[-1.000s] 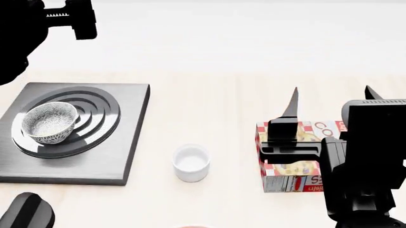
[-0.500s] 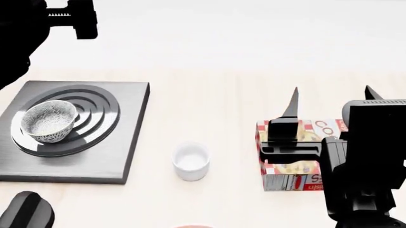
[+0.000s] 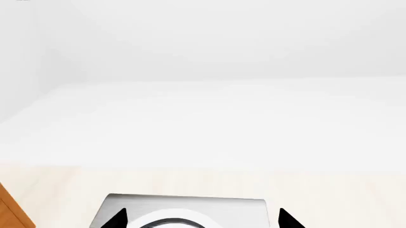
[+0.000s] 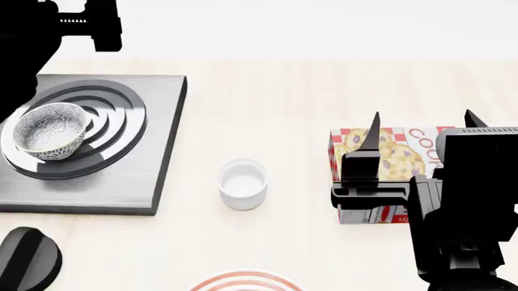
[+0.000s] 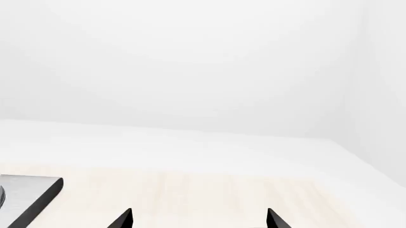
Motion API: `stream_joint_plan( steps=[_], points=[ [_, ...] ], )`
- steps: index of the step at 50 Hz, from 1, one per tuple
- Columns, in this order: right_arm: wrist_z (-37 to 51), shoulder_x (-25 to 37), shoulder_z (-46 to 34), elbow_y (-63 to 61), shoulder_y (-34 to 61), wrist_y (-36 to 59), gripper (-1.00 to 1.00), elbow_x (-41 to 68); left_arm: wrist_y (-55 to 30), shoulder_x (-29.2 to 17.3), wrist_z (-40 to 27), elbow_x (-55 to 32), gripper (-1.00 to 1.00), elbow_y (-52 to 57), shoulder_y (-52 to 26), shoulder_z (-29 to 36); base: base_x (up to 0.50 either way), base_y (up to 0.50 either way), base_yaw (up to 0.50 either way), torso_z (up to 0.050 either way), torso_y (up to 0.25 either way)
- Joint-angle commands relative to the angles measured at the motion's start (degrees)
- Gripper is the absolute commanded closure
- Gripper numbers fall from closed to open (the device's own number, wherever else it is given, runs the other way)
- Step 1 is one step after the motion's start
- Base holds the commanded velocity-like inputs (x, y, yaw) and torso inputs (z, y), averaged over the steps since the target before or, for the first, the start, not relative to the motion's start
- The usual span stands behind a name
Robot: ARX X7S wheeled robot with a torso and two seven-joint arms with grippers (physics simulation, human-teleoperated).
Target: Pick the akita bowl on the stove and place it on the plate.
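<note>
The akita bowl, white with dark speckles, sits upright on the burner rings of the stove at the left of the head view. The plate shows only as red rings at the bottom edge. My left arm hangs high beyond the stove's far left corner. Its gripper is open, and the stove slab shows between its tips in the left wrist view; the bowl is out of that view. My right gripper stands open over the right side, holding nothing; its tips frame bare tabletop.
A small plain white cup stands between the stove and a red-checked cookie box, which lies under my right gripper. The stove's round black knob sits at the near left. A white wall rises behind the table's far edge.
The head view has tilted down: stove, bowl, cup and box shifted up in the picture, and the plate's red rings came into view. Both arms hold the same places in view.
</note>
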Motion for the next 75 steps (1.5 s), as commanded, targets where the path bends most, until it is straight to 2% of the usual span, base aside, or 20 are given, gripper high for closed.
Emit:
stream_joint_plan(
  steps=[1,24,29,31,34,41,75],
  points=[
    [-0.92,-0.92,1.17,-0.33,0.1,0.49,-1.0,-0.57,0.47,0.64,1.82,1.06,-1.0,0.81,0.93,-0.01,0.0,0.0,0.0,0.002,-0.238],
    [-0.56,-0.6,1.03,-0.12,-0.02,0.11,-1.0,-0.16,-2.16,0.52,2.65,0.4,-1.0,2.38,1.06,1.61,0.0,0.0,0.0,0.001,-0.087],
    [-0.56,-0.5,0.96,0.14,-0.15,-0.28,-1.0,-0.14,-3.42,0.03,3.06,2.92,-1.0,4.78,2.04,6.0,0.0,0.0,0.0,0.0,0.0],
    [-0.6,-0.49,0.92,0.4,-0.34,-0.74,-1.0,-0.2,-4.32,-0.14,2.6,2.3,-1.0,6.17,2.64,5.32,0.0,0.0,0.0,0.0,0.0],
    [-0.45,-0.48,0.98,0.1,-0.12,-0.21,-1.0,0.02,-4.99,-0.67,2.67,3.54,-1.0,8.14,3.83,7.62,0.0,0.0,0.0,0.0,0.0],
    [-0.35,-0.37,0.87,0.12,-0.26,-0.38,-1.0,0.12,-2.48,-1.36,1.26,6.96,-1.0,7.27,6.03,11.54,0.0,0.0,0.0,0.0,0.0],
    [0.32,0.01,0.83,-0.03,0.05,0.11,-1.0,1.05,-3.21,-1.92,-1.89,7.38,-1.0,7.77,10.71,12.53,0.0,0.0,0.0,0.0,0.0]
  ],
)
